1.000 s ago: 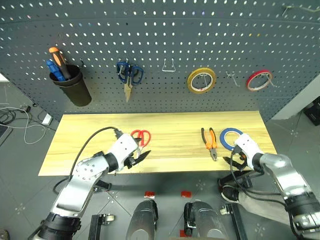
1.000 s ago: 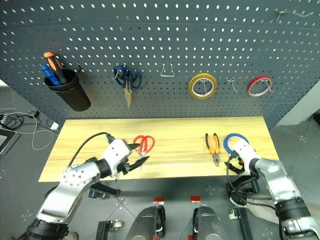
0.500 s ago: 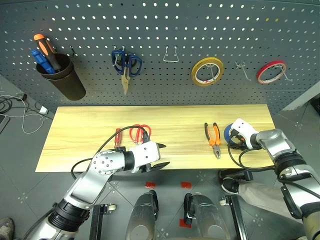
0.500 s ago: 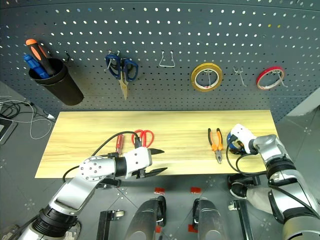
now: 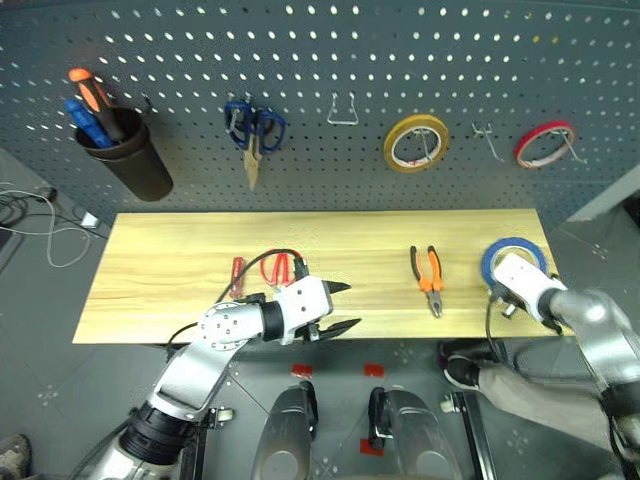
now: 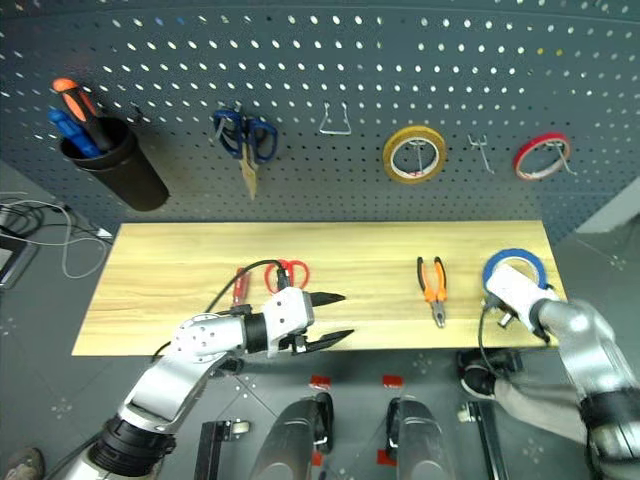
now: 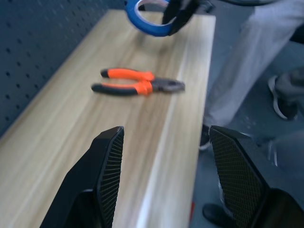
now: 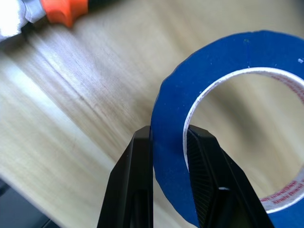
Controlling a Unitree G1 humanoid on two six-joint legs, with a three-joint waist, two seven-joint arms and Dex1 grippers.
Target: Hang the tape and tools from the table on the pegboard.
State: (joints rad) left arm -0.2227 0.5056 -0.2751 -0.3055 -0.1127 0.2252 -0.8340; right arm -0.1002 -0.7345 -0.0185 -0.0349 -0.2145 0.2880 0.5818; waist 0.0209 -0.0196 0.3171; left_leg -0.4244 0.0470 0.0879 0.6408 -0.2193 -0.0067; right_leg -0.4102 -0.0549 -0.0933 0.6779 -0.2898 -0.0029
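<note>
My right gripper (image 5: 510, 278) is shut on the band of the blue tape (image 5: 513, 256) and holds the ring tilted at the right end of the table (image 5: 160, 260). In the right wrist view both fingers pinch the tape (image 8: 228, 52) at its near edge. The orange-and-black pliers (image 5: 428, 277) lie flat to its left. My left gripper (image 5: 340, 305) stands open over the table's front edge, pointing right toward the pliers (image 7: 137, 85). Behind it lie the red scissors (image 5: 278, 268), partly hidden by a cable, and the red screwdriver (image 5: 237, 277). The pegboard (image 5: 330, 60) rises behind the table.
On the pegboard hang a black cup (image 5: 135, 170) with orange and blue screwdrivers, blue scissors (image 5: 255, 130), a bare wire hook (image 5: 342, 108), a yellow ring (image 5: 415, 142), another bare hook (image 5: 490, 140) and a red ring (image 5: 545, 143).
My right gripper has shut on the blue tape and moved it a little to the right. My left gripper has slid right along the front edge, staying open.
</note>
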